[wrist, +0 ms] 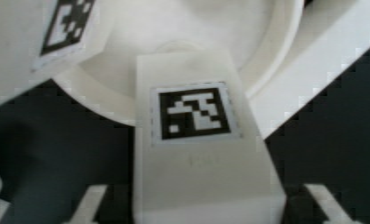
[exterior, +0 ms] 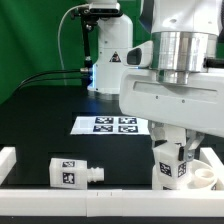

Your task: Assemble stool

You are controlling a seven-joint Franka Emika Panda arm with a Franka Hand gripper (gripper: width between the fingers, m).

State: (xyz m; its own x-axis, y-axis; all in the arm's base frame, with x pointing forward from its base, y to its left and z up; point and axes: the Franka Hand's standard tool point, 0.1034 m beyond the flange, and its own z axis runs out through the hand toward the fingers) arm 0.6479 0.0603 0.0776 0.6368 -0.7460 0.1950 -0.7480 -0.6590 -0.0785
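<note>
The black surface [exterior: 45, 120] is the biggest thing here, with white border rails [exterior: 60, 200] along its edge and the marker board [exterior: 115, 124] lying flat in the middle. The big robot arm [exterior: 170, 90] reaches down on the exterior view's right. Under it sits the round seat [exterior: 207, 178] of the stool, close to the rail. Two legs stand upright on the seat, and the wrist view shows one of them pointing down at the seat [wrist: 102, 85], with its square tag facing the camera. A third leg [exterior: 72, 173] lies on its side on the surface, well apart from the seat, toward the exterior view's left. The tool [wrist: 203, 208] sits around one upright leg, with a finger [wrist: 93, 205] on each side, and they squeeze the leg. I think the step in hand is fixing this leg into the seat. The next move likely needs the peg lined up straight with its hole, then a careful push or turn so that the leg does not tip.
</note>
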